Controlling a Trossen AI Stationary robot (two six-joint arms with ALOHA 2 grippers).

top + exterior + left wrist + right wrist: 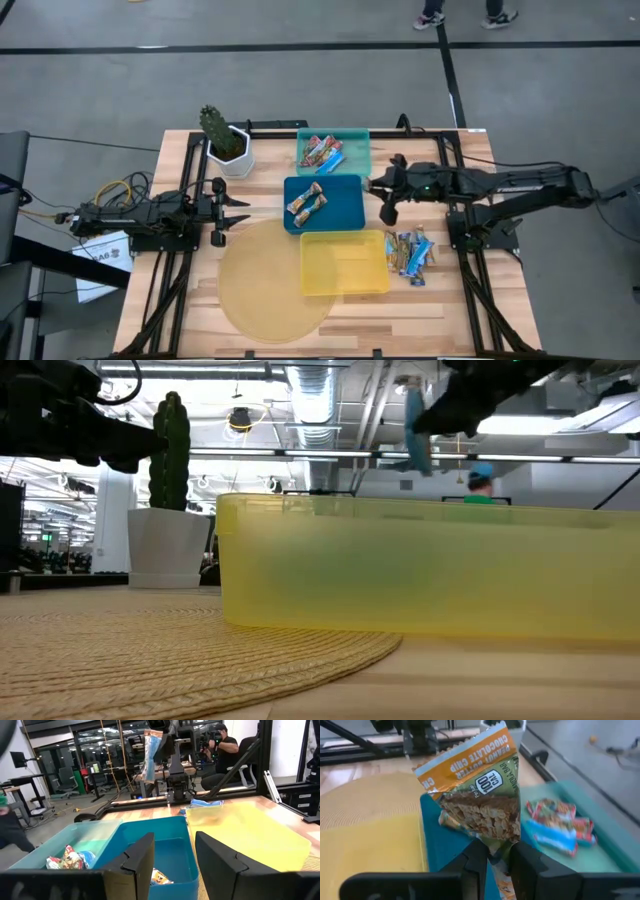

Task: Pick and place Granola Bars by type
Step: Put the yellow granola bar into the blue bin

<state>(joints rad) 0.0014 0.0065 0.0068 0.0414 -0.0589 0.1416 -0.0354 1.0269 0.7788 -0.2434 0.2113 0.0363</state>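
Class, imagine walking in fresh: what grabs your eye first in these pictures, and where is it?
First, the right pincer, above the blue tray's right edge, pinches a tan-brown peanut butter chocolate chip granola bar around its middle. Next come the three coloured trays down the table's middle: teal tray with red and blue bars, blue, then the empty yellow tray. A potted cactus stands at the back left.

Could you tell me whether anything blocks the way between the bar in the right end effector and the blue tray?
Nothing visible does. The right end effector holds the granola bar in the air by the blue tray, whose open top already holds two similar bars.
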